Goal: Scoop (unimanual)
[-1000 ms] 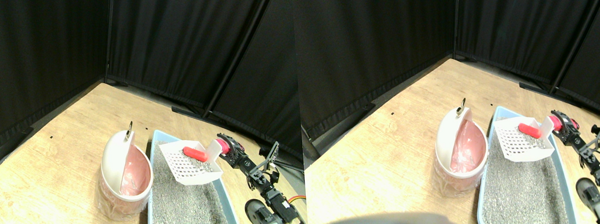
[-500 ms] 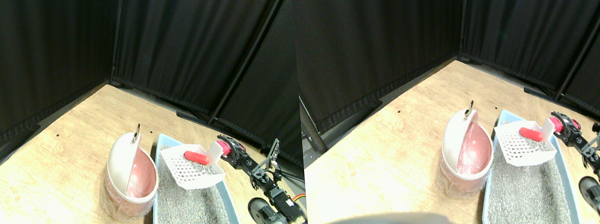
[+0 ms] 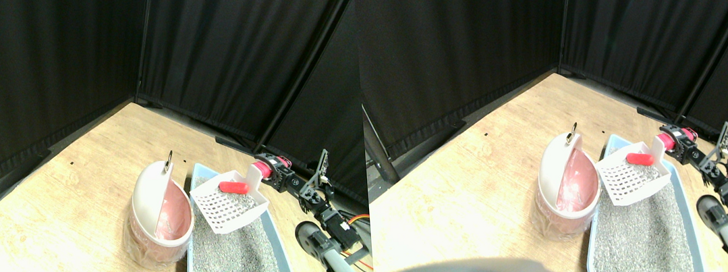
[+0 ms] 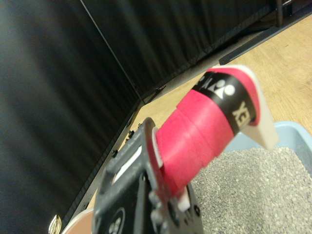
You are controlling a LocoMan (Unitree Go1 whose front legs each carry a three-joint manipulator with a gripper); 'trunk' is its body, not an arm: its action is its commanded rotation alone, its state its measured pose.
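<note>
Stereo pair view: right of centre, the right gripper clamps the scoop's red-wrapped handle, the white scoop carrying a red piece above the litter tray.

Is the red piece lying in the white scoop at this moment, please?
Yes, the red piece lies on the perforated floor of the white scoop, above the litter tray.

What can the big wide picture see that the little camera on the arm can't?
Only the wide picture shows the white scoop with a red piece lying in it, and the pink-lined bin beside the tray. Only the arm camera shows the red wrapped handle up close, next to the claw's dark frame. Both show the blue tray of grey litter, the wooden floor and black curtains.
</note>
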